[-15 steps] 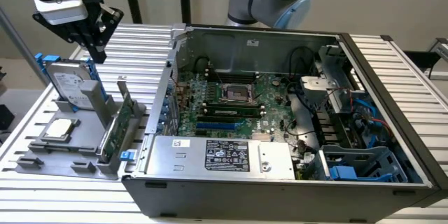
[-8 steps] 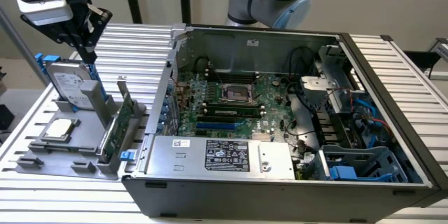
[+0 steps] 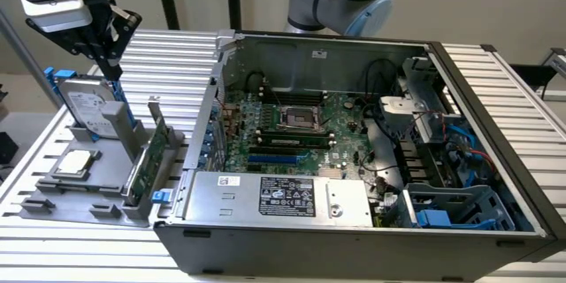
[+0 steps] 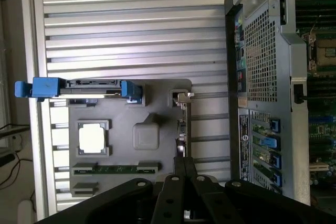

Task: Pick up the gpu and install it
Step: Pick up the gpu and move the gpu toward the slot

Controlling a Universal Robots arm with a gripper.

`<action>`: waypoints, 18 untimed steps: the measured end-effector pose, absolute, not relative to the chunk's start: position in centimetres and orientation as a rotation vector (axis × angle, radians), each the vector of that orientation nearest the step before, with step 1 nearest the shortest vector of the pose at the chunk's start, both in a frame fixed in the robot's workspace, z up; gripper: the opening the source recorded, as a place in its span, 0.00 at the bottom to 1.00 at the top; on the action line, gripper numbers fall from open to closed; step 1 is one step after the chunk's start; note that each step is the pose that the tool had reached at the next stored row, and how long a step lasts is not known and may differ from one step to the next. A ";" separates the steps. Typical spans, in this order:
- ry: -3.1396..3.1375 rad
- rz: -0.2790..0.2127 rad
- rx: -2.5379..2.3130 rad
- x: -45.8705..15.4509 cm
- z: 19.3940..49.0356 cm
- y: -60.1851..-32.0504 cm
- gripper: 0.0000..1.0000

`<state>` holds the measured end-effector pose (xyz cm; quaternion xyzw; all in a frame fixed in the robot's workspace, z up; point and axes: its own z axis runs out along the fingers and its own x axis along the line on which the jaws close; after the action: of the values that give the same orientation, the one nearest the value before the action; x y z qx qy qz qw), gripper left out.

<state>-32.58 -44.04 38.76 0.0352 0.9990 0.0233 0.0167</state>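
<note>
My gripper (image 4: 184, 163) hangs with its fingers (image 4: 178, 170) pressed to a narrow point, gripping nothing. It sits high over the grey parts tray (image 3: 53, 198). The gpu (image 3: 148, 154) stands on edge in a tray slot, apart from me, I judge so both faces stay free to pinch. The hard drive (image 3: 84, 101) stands upright beyond it, and the open computer case (image 3: 354, 243) has its wall just beside.

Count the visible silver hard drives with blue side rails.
1. The silver hard drive with blue side rails stands upright in the grey plastic tray, outside the open computer case; its bays may hide others.
</note>
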 end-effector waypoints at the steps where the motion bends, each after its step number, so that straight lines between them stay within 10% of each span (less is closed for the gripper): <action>1: 3.106 0.073 0.109 -32.6 38.8 -44.0 0.11; 12: 3.106 0.072 0.109 -33.1 38.5 -44.8 0.12; 18: 3.105 0.072 0.109 -33.3 37.7 -45.4 0.36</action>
<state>-33.29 -45.36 37.69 0.0352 0.9990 0.0231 0.0167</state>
